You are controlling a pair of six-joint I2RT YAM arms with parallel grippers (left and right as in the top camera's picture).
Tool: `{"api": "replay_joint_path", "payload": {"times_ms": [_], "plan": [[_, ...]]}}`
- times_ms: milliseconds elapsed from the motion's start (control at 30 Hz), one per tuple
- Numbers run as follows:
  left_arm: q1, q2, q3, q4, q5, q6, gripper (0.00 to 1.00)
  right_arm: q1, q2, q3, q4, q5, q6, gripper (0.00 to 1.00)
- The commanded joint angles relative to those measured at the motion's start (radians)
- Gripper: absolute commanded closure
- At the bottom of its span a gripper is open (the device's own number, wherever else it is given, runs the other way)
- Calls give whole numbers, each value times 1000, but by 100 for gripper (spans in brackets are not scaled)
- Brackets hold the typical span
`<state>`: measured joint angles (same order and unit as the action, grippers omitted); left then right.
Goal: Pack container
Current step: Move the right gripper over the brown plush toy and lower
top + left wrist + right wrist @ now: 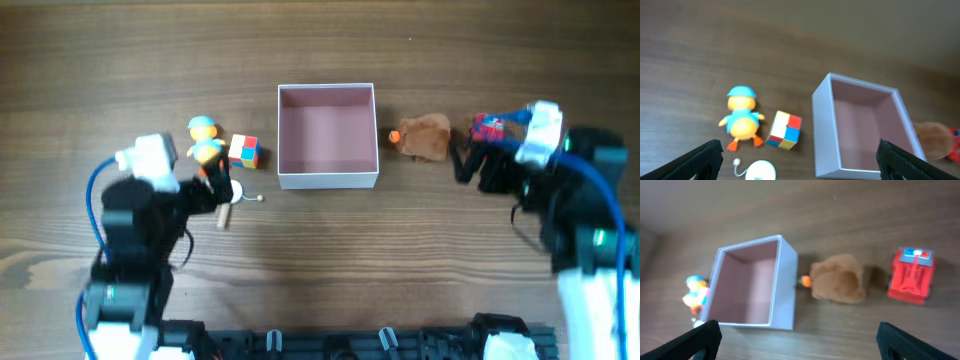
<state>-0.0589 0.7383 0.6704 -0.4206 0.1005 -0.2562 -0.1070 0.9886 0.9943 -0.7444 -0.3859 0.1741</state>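
The container (328,180), a shallow white-walled box with a dusky pink inside, stands empty at the table's middle; it also shows in the left wrist view (822,130) and the right wrist view (785,295). Left of it are an orange duck toy (205,139) (742,118), a colour cube (244,151) (784,130) and a white disc on a string (240,193) (760,171). Right of it are a brown plush (425,136) (837,279) and a red toy truck (488,127) (911,275). My left gripper (210,192) (800,162) is open beside the duck. My right gripper (470,160) (800,342) is open near the truck.
The white disc's wooden handle (223,217) lies by the left gripper. The table is dark wood. The arm bases stand at the front edge.
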Motion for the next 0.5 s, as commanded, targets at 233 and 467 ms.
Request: {"api": "replay_joint_path", "payload": {"times_ms": [233, 467], "plan": [[82, 356, 180, -71, -27, 55, 0, 166, 422, 378, -165, 295, -100, 0], [88, 405, 180, -121, -27, 55, 0, 204, 604, 379, -129, 333, -92, 0]]}}
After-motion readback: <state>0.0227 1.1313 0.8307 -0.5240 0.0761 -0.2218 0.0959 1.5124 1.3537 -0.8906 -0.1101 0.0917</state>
